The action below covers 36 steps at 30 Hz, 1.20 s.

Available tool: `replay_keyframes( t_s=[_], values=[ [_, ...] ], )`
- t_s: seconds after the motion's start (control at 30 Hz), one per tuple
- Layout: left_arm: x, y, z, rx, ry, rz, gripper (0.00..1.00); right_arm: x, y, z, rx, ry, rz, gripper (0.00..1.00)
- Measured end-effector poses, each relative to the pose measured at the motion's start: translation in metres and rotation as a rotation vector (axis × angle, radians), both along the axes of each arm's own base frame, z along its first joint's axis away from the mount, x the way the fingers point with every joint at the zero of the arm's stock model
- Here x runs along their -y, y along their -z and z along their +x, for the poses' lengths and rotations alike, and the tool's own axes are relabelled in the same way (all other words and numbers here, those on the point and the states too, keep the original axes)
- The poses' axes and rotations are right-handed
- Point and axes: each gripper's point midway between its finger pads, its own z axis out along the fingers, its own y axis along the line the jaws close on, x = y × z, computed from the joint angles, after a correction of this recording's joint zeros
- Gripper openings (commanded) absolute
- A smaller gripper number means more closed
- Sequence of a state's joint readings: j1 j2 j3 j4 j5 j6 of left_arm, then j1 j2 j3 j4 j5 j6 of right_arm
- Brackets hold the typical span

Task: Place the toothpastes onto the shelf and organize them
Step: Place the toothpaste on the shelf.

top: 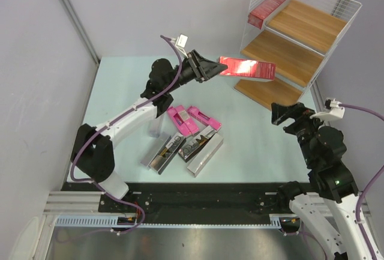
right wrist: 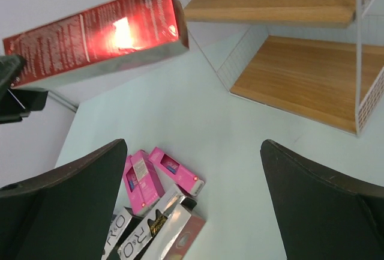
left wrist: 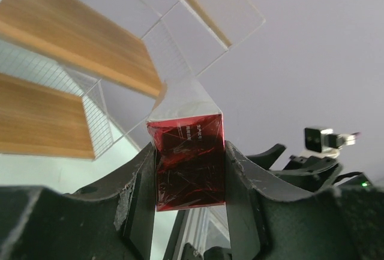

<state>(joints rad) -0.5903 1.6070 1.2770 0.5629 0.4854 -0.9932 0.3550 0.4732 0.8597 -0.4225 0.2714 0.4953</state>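
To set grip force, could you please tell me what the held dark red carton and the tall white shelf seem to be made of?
The long dark red carton: probably glossy foil-laminated cardboard, given sharp folded edges and bright glare. The shelf's light-brown boards: matte wood or wood-look laminate, showing streaky grain. Its white wire frame: likely painted metal, thin and rigid-looking.

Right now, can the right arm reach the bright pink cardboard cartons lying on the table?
Probably yes: the right gripper is open, facing the bright pink cartons, with only bare pale table between them.
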Motion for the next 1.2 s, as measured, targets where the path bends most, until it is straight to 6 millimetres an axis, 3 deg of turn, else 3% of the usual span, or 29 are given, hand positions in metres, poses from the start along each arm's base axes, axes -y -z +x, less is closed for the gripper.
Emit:
replay_keyframes(
  t_s=[0.27,0.57,0.7,0.9,1.2],
  values=[
    [0.013,-0.054,-0.015,0.094,0.068,-0.139,0.00,0.011,-0.001,-0.015,0.024,0.031,0.007,1.00],
    [0.052,-0.106,-0.019,0.168,0.075,-0.286,0.00,0.006,0.041,-0.011,-0.079,0.013,-0.024,1.00],
    [0.075,-0.108,-0.008,0.133,0.023,-0.332,0.00,0.007,0.051,-0.017,-0.092,0.009,-0.026,1.00],
    [0.108,-0.101,0.014,0.051,-0.090,-0.367,0.00,0.012,0.049,-0.029,-0.066,0.010,-0.004,1.00],
    [0.136,-0.094,0.048,-0.040,-0.340,-0.377,0.00,0.014,0.054,-0.036,-0.077,0.010,0.006,1.00]
  ],
)
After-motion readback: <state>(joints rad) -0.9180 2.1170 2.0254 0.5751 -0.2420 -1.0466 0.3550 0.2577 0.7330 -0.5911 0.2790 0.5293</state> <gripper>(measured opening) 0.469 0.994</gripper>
